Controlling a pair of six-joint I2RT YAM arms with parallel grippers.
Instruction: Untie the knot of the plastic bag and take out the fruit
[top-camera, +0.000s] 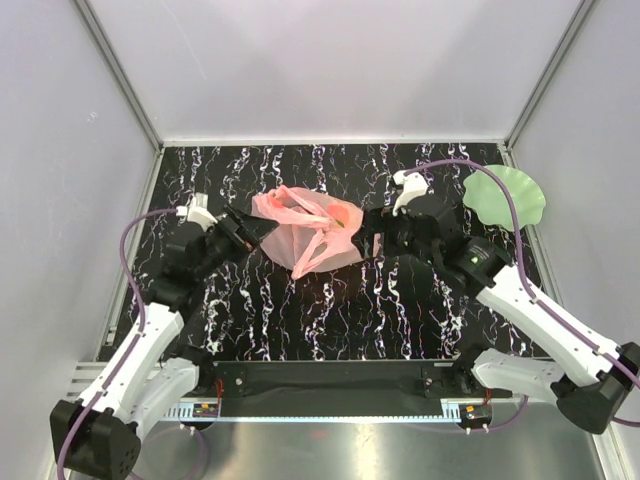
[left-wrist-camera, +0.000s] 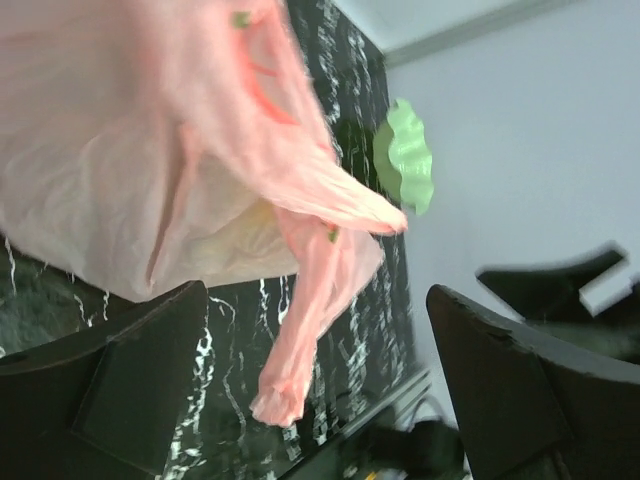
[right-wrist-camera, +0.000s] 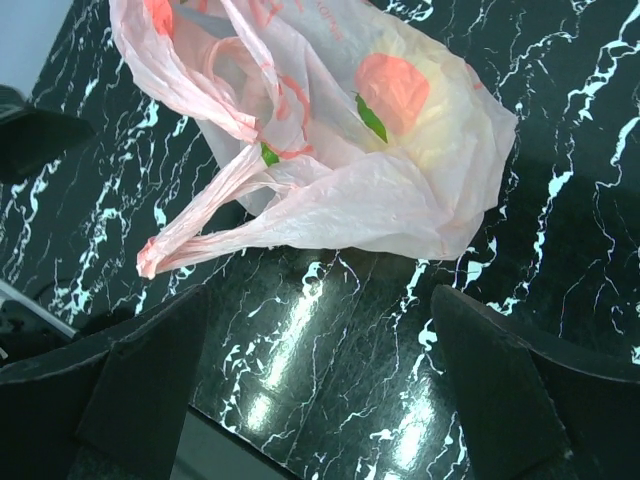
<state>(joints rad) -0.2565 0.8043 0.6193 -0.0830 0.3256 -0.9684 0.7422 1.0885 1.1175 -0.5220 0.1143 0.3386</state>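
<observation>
Both wide open, holding nothing: left gripper (top-camera: 247, 232), right gripper (top-camera: 372, 238) flank plastic bag (top-camera: 310, 228).

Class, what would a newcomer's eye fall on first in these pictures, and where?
The crinkled pink plastic bag lies centrally on the black marbled table, its handles trailing toward the near edge. The left gripper and right gripper flank it, both open. A wavy green plate sits at the far right.

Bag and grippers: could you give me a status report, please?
Left gripper open, right gripper open, both empty. Bag lies between them, ungrasped. Plate well aside.
</observation>
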